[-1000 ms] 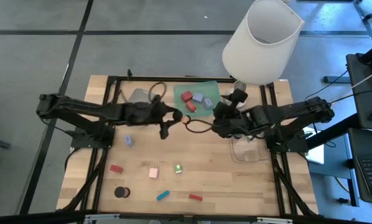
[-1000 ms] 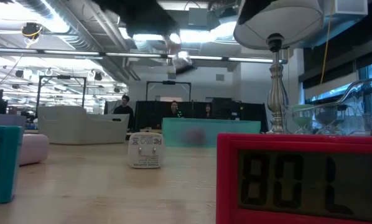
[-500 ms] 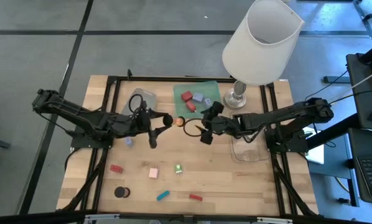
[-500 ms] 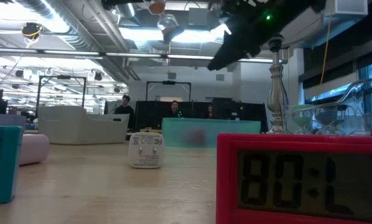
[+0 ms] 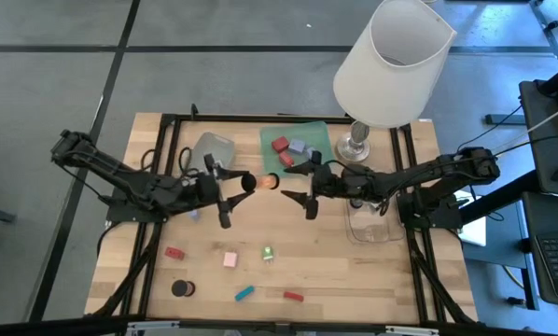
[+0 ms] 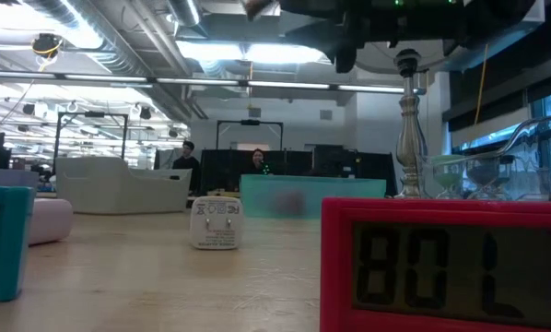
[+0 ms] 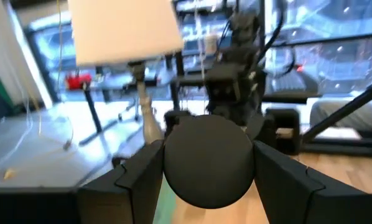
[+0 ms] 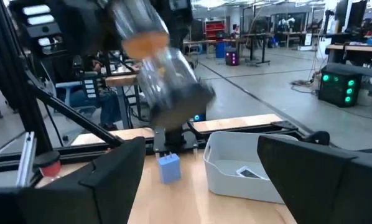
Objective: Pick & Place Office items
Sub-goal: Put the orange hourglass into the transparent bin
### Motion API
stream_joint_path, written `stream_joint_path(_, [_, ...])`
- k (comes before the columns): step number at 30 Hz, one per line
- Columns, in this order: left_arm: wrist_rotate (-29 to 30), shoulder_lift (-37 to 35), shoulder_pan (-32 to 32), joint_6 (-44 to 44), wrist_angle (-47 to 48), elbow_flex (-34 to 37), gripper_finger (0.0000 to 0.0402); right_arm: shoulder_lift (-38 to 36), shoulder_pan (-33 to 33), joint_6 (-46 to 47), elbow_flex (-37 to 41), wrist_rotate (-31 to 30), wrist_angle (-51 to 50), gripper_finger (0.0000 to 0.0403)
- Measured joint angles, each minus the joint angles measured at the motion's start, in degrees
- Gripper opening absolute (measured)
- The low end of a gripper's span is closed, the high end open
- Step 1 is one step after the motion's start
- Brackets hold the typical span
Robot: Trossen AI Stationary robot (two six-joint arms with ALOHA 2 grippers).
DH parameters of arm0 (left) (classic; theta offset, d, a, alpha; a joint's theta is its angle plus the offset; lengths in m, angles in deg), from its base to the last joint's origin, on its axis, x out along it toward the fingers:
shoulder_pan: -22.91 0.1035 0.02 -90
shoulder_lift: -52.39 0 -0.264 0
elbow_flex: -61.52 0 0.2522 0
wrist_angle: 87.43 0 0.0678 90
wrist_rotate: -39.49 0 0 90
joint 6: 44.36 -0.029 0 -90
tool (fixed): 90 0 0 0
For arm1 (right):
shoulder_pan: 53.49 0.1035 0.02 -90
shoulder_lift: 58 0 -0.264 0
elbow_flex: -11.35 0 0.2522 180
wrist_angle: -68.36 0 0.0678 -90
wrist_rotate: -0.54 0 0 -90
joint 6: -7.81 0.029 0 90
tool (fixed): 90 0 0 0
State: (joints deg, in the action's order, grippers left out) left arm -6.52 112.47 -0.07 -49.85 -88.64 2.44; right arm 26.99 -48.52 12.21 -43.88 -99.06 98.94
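Item held: clear cylinder with orange band [image 5: 257, 181], black end [image 7: 208, 160], clamped in left tool [image 5: 230, 184] above mid-surface [image 5: 354, 271], tip toward right tool [image 5: 302, 185], apparently for handover. Right tool released, fingers spread, just beside. Remaining pieces: pink block [image 5: 230, 259], teal bar [image 5: 244, 293] on near surface.

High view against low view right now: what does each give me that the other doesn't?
Only the high view: the left gripper holding a round item, the green tray, grey tray and clear tray, and the black cylinders.
Only the low view: the digits on a red display, a white plug, and people in the room behind.
Both: the lamp and the wooden table.
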Motion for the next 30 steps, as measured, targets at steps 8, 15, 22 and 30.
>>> stream_joint_path(8, [-2.9,0.0,-1.8,-13.7,-13.0,0.0,0.0213,0.0,0.0,1.1,-3.3,0.5,0.0,0.0313])
stream_joint_path(15, [-9.2,0.0,-1.7,-19.4,-19.9,0.0,0.0214,0.0,0.0,1.1,-8.2,14.0,-0.2,0.0313])
stream_joint_path(22, [-14.1,0.9,-1.7,-21.7,-22.1,0.0,0.0214,0.0,0.0,0.9,-10.7,17.1,-0.3,0.0313])
stream_joint_path(30, [-14.0,3.5,-1.7,-24.4,-25.3,0.0,0.0214,0.0,0.0,1.4,-12.3,17.2,-0.3,0.0313])
